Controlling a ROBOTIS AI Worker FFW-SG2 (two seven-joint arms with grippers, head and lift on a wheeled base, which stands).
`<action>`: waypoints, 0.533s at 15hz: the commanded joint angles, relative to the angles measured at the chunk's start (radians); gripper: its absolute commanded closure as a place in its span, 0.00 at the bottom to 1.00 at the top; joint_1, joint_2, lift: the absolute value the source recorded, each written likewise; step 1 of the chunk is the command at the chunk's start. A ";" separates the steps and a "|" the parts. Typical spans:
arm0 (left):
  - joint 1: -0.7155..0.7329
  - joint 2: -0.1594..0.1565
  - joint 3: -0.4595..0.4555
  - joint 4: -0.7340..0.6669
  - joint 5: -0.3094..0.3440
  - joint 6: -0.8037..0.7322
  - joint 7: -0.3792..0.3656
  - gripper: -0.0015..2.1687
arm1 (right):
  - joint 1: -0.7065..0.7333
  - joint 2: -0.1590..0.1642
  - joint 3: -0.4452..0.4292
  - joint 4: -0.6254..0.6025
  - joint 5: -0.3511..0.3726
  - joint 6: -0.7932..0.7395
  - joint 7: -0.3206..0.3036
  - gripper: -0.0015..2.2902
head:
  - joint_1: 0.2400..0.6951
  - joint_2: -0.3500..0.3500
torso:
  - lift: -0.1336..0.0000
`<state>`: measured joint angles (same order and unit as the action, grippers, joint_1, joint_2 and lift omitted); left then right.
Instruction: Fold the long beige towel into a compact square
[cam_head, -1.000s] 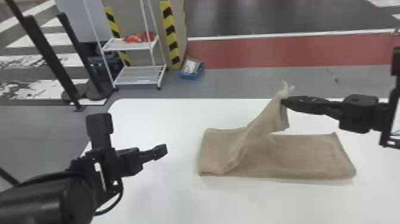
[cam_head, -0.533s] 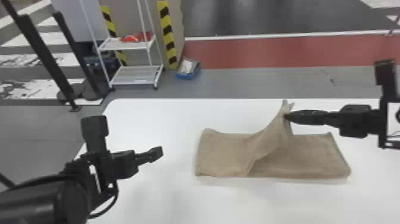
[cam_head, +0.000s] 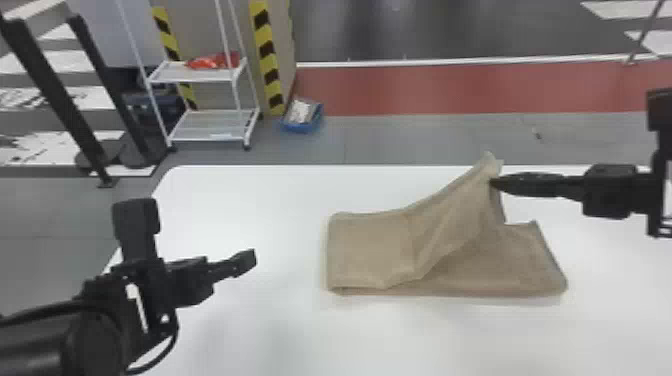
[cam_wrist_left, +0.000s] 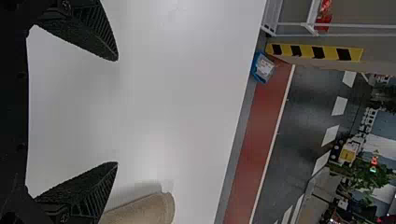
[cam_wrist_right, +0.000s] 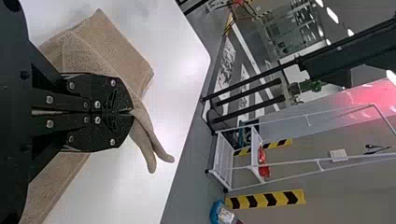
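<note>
Waiting at near L, black two-finger left gripper (cam_wrist_left: 117, 112) has jaws apart over the smooth white tabletop (cam_head: 280, 330), nothing betw. them. Farther out, long beige cloth towel (cam_head: 370, 250) lies on tabletop right of ctr, L part flat, top layer lifted into a slanted flap, lower layer exposed at R end. Black flat-fingered right gripper (cam_head: 495, 183) is clamped on flap's raised edge, nr table's far side. Step in hand, prob.: crosswise fold, approx. midway. Next move likely: lower flap rightward, align w/ lower layer's R end, release, smooth; bunched edge could land crooked.
</note>
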<state>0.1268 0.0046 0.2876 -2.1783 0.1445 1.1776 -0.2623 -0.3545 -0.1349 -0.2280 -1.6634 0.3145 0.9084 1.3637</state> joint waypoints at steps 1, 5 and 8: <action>0.002 -0.007 0.002 0.002 0.001 0.000 -0.002 0.04 | 0.003 -0.014 -0.001 0.057 0.031 -0.032 0.003 0.66 | 1.00 0.60 | 0.07; 0.005 -0.007 0.008 -0.005 0.003 0.000 -0.008 0.04 | 0.017 -0.019 -0.004 0.073 0.063 -0.044 0.003 0.66 | 1.00 0.59 | 0.07; 0.005 -0.007 0.007 0.002 0.001 0.000 -0.014 0.04 | 0.032 -0.051 -0.007 0.096 0.106 -0.047 0.003 0.66 | 1.00 0.56 | 0.07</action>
<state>0.1319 0.0046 0.2948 -2.1815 0.1472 1.1774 -0.2753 -0.3317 -0.1672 -0.2330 -1.5794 0.4032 0.8622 1.3637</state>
